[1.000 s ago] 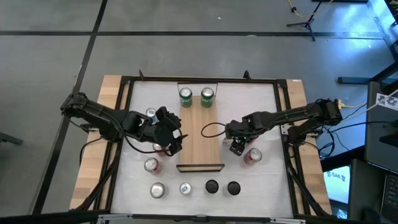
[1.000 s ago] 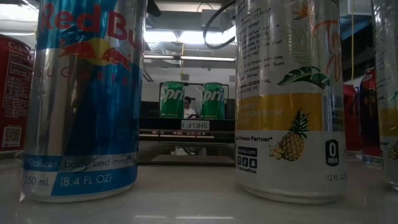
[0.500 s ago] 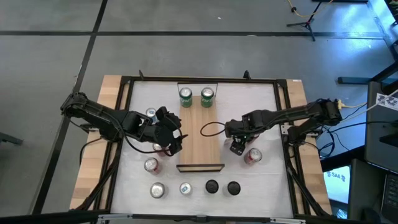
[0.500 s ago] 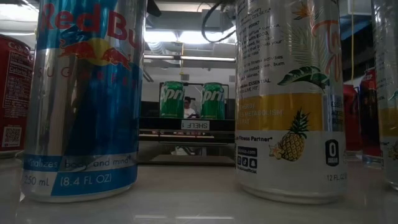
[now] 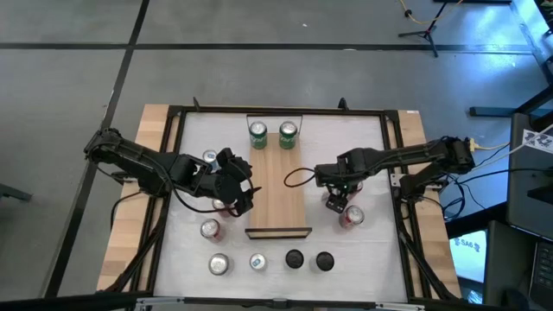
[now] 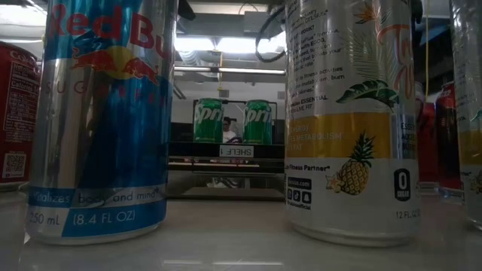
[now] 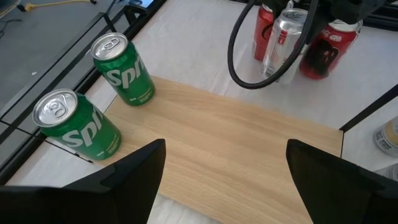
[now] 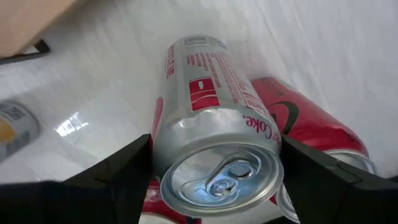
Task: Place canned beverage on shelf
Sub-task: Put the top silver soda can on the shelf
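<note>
While the right claw (image 5: 335, 204) stands off the right long edge of the shelf (image 5: 278, 186), it has a silver Diet Coke can (image 8: 214, 140) between its fingers (image 8: 118, 177); the can sits snug in the right wrist view, top toward the camera, so the claw reads as gripping it. Lift off the desk (image 5: 371, 155) cannot be judged from these views.

A red Coke can (image 5: 351, 216) stands just beside that claw, farther from the shelf. In the right wrist view it sits right behind the gripped can.

2 green Sprite cans (image 5: 272, 134) stand upright side by side at the far end of the shelf; the rest of the plank is bare wood.

Left claw (image 5: 242, 192) hovers at the left long edge of the shelf, fingers (image 7: 134, 171) spread wide, nothing between them. A red can (image 5: 223, 207) is partly hidden under that arm, off the shelf's left edge.

Beyond the near end of the shelf, a row of 4 cans (image 5: 268, 260) stands on the desk. In the low view, a Red Bull can (image 6: 105, 117) and a white pineapple-print can (image 6: 350, 120) fill the foreground, the shelf visible between them.
</note>
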### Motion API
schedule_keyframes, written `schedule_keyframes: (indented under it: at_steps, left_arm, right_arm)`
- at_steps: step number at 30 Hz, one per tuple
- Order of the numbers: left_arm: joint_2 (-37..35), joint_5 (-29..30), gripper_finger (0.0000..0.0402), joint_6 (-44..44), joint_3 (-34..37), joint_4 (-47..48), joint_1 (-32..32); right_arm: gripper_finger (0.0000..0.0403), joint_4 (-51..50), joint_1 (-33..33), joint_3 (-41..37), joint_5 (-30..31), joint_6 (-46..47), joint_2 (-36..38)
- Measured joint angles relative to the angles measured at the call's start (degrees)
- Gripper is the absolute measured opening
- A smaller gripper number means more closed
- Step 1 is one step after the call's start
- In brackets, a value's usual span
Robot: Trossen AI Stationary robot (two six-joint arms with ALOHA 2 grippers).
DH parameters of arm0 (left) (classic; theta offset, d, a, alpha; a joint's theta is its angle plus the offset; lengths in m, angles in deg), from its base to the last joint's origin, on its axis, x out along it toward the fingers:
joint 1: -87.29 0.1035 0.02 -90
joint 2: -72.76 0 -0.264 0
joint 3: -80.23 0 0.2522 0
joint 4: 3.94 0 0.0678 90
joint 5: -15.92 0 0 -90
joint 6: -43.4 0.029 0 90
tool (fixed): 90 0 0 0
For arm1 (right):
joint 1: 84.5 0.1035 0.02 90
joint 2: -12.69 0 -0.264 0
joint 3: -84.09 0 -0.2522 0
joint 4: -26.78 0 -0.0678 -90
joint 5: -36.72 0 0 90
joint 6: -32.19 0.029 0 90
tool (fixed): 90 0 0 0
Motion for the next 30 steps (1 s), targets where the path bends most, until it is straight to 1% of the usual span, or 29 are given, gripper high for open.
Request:
schedule_keyframes:
  at_steps: [6, 14, 18, 23, 30]
  left_arm:
    - [0.0, 0.0, 0.0322, 0.0, 0.0, -0.1, 0.0]
    - [0.0, 0.0, 0.0322, 0.0, 0.0, -0.1, 0.0]
    - [0.0, 0.0, 0.0322, 0.0, 0.0, -0.1, 0.0]
    - [0.0, 0.0, 0.0322, 0.0, 0.0, -0.1, 0.0]
    - [0.0, 0.0, 0.0322, 0.0, 0.0, -0.1, 0.0]
  right_arm:
    - [0.0302, -0.9, 0.1, 0.0, -1.3, -1.5, -0.3]
    - [0.0302, -1.0, 0.1, -2.0, -3.1, -2.8, -0.3]
    - [0.0302, -0.6, 0.1, -2.1, -2.6, -2.8, -0.3]
    - [0.0311, 1.3, 0.1, -2.1, -0.2, -2.8, -0.3]
    - [0.0322, 3.5, 0.1, -2.1, -0.4, -3.0, -0.3]
